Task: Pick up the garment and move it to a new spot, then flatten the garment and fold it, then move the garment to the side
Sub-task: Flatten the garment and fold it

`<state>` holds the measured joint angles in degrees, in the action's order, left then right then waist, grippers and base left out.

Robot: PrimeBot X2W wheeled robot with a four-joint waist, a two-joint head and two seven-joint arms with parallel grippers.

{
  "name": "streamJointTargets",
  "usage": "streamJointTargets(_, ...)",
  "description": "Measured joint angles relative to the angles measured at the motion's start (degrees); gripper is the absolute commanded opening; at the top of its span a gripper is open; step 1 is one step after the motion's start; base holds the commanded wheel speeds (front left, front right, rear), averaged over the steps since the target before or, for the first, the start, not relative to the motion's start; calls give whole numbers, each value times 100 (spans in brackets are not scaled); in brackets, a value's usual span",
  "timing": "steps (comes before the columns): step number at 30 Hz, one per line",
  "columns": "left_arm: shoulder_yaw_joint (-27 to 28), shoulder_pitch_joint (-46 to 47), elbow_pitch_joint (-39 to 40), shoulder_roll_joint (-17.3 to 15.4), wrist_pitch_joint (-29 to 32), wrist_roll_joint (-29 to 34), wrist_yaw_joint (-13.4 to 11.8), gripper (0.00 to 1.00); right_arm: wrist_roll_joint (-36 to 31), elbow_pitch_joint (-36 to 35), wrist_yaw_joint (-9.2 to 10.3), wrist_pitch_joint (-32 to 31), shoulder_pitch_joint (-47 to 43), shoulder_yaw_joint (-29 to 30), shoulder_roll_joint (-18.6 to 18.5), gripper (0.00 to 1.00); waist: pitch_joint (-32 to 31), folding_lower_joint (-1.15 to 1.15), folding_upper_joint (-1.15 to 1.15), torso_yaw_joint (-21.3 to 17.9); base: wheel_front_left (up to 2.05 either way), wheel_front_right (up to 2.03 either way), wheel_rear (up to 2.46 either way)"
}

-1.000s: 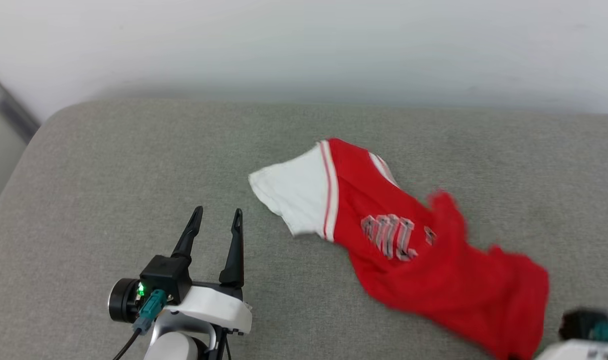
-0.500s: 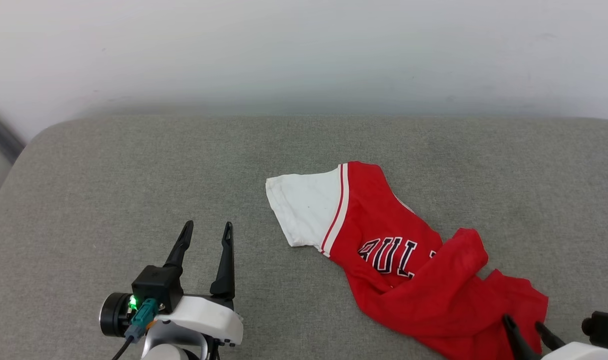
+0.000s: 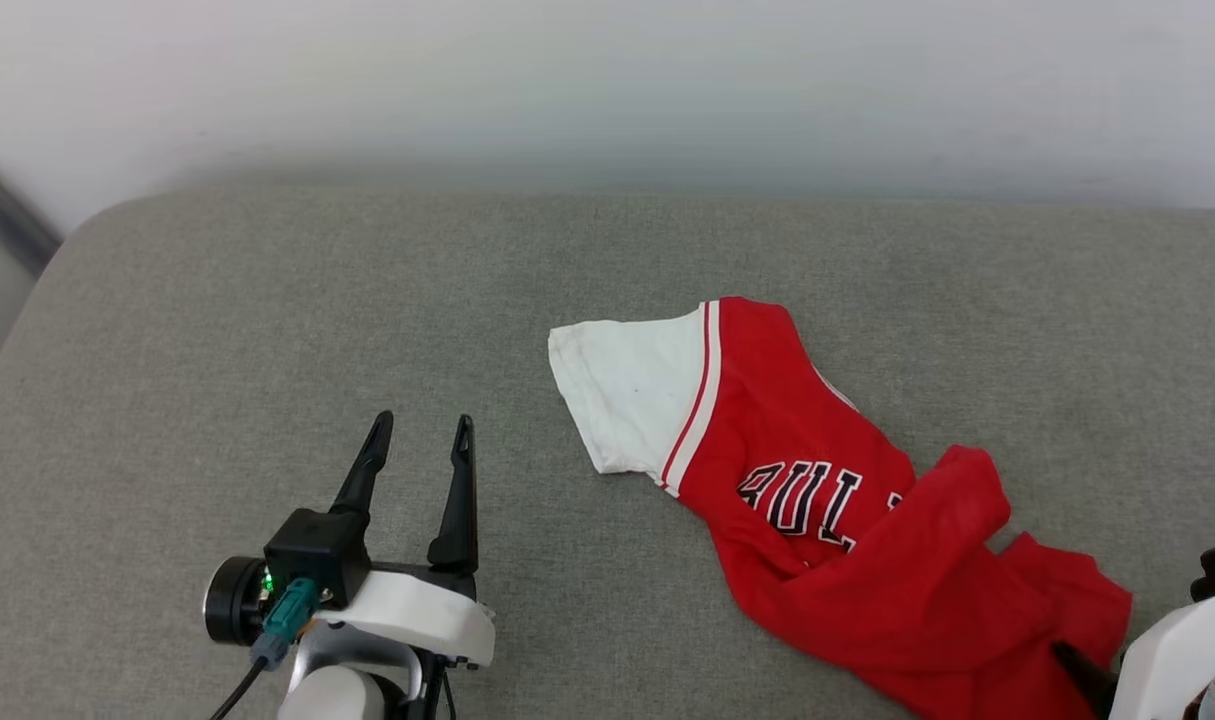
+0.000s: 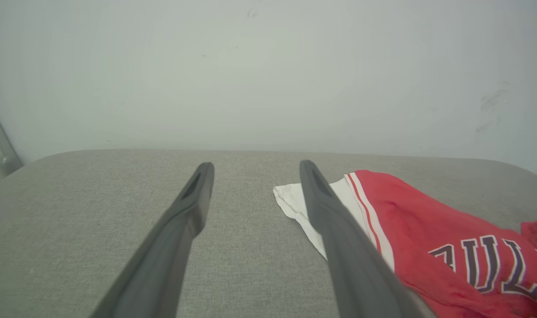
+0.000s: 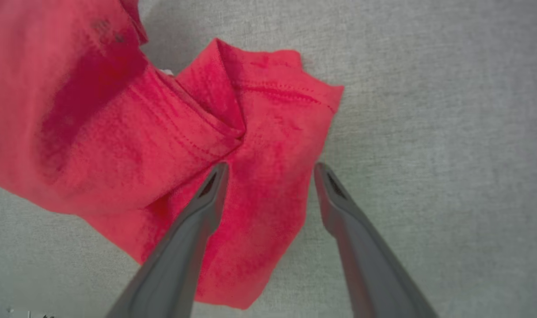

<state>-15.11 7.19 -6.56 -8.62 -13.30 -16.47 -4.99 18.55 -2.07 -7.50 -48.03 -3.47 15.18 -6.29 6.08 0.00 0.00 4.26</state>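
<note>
The garment (image 3: pixel 847 520), a red jersey T-shirt with a white sleeve and black lettering, lies crumpled on the grey cushion right of centre, its white sleeve pointing left. My left gripper (image 3: pixel 420 433) stands open at the lower left, apart from the shirt; along its fingers the left wrist view shows the garment (image 4: pixel 432 238) to the right. My right gripper (image 5: pixel 270 170) is open just above the shirt's red hem corner (image 5: pixel 268 132), holding nothing. In the head view one dark finger (image 3: pixel 1085 675) of it shows at the lower right, by the shirt's edge.
The grey fabric cushion (image 3: pixel 267 330) spans the view, with rounded far corners. A pale wall (image 3: pixel 607 90) rises right behind it. A grey rail (image 3: pixel 7 225) runs along the far left.
The right gripper has opened and let go of the garment, which settled onto the cushion. The head camera shifted slightly. The left gripper kept its place.
</note>
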Motion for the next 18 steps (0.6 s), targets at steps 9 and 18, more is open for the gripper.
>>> streamJointTargets(9,-58,252,3,51,-83,-7,44,100,-167,243,0,-824,327,210,-5,100,471,0,0,215,0,0,0)
streamJointTargets(18,-23,266,-141,31,-110,-1,41,100,5,638,2,-468,437,185,89,0,414,0,0,236,0,0,0)
